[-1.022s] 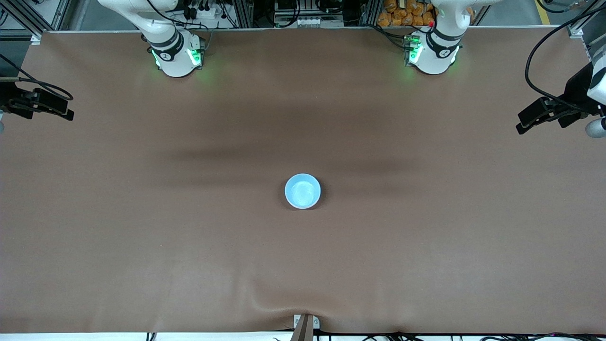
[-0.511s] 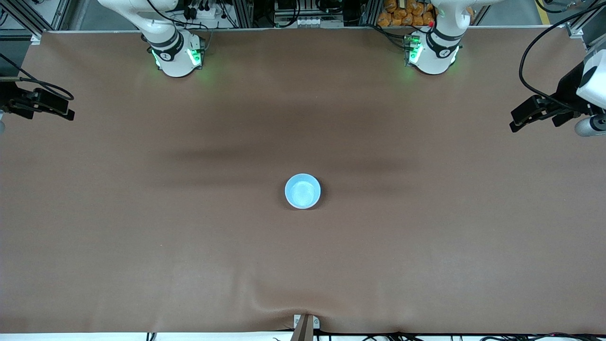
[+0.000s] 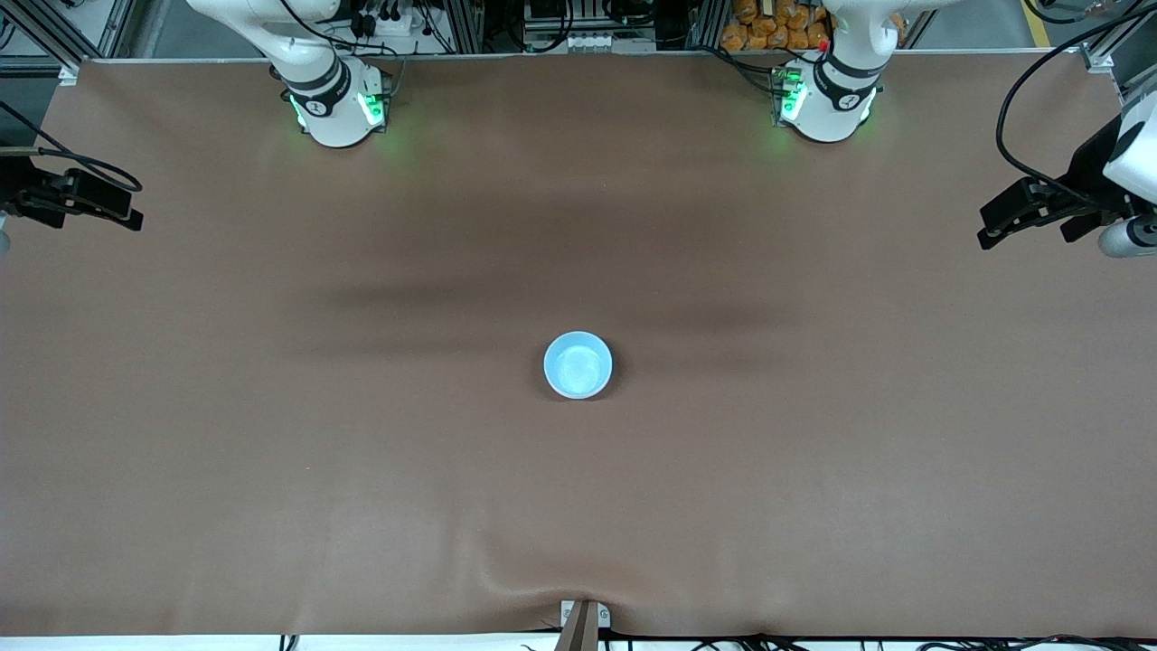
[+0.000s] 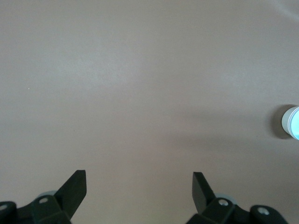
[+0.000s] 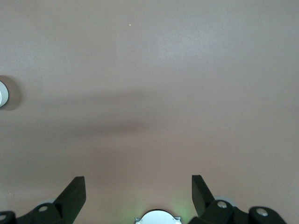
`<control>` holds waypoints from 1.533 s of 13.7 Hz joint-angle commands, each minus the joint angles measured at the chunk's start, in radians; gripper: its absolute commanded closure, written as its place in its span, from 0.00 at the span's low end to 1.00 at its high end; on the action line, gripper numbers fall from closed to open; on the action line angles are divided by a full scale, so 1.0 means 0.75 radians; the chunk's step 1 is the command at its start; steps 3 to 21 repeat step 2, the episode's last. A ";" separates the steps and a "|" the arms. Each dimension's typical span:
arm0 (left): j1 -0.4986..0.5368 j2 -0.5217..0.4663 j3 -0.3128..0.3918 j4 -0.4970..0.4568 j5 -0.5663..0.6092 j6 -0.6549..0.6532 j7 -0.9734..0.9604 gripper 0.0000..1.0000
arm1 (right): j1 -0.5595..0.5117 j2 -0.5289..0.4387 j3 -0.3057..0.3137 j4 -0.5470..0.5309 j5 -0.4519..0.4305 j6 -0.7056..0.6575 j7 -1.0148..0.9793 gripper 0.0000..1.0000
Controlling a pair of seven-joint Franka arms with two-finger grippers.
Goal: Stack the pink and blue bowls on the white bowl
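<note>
So there's just one stack of bowls sitting in the middle of the brown table (image 3: 271, 452), about halfway between the two arm bases and a fair bit nearer the front camera than either of them. From above all you really get is the blue bowl (image 3: 578, 364), light sky blue and glossy, upright, open side up. In the left wrist view the same stack shows at the edge of the picture with a white wall under the blue rim, so that looks like the white bowl (image 4: 286, 122) at the bottom. Can't make out the pink bowl anywhere; if it's sandwiched in there it's hidden from every view.

Both arms are parked way out at their own ends of the table, well apart from the bowls.

The left gripper (image 4: 139, 179) hangs over bare brown table at the left arm's end. Its jaws are spread wide, with nothing between them, just table surface showing through the gap. In the front view you only catch its dark body sticking in from the edge.

The right gripper (image 5: 138, 184) is the same deal at the right arm's end: jaws wide apart, nothing held, plain table under it. Its wrist view also catches a sliver of the bowl stack at the picture's edge and a bit of the arm's own base with the green glow.
</note>
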 commanded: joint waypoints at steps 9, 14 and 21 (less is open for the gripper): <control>0.004 0.001 -0.001 0.031 0.028 -0.021 0.024 0.00 | -0.007 -0.004 0.009 0.006 -0.010 -0.014 0.020 0.00; 0.004 0.001 -0.001 0.031 0.028 -0.021 0.024 0.00 | -0.007 -0.004 0.009 0.006 -0.010 -0.014 0.020 0.00; 0.004 0.001 -0.001 0.031 0.028 -0.021 0.024 0.00 | -0.007 -0.004 0.009 0.006 -0.010 -0.014 0.020 0.00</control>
